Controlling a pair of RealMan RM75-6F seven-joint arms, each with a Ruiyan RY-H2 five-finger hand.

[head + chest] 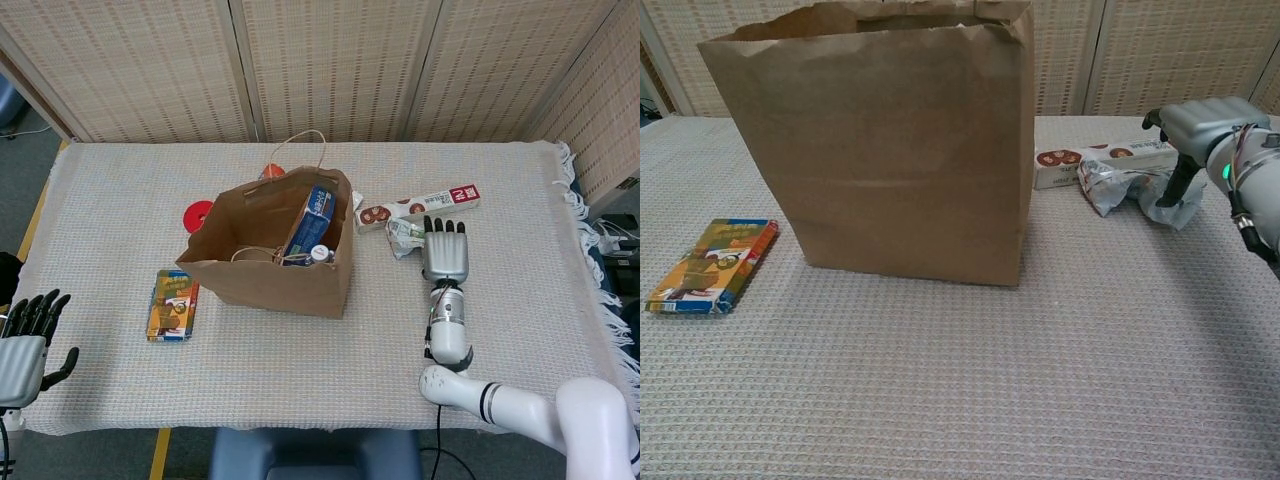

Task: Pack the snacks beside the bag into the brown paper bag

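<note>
While the left hand (pixel 25 345) waits with fingers spread and nothing in it at the near left corner of the cloth-covered desk (pixel 330 370), well apart from everything but the flat orange-and-green snack box (pixel 172 304), that box lies just left of the open brown paper bag (pixel 270 255), long axis running front to back. The bag stands upright mid-desk with a blue carton (pixel 310 222) and other items already inside. To its right, the crinkled silver foil snack packet (pixel 1130 188) lies just in front of the long white-and-red biscuit box (pixel 418 207), whose long axis runs left to right. The right hand (pixel 445 252) is directly over the foil packet, fingers pointing away from the robot and curving down onto it in the chest view; whether it actually grips cannot be told. This hand is plainly the nearer one, and the bag mouth lies to its left.
</note>
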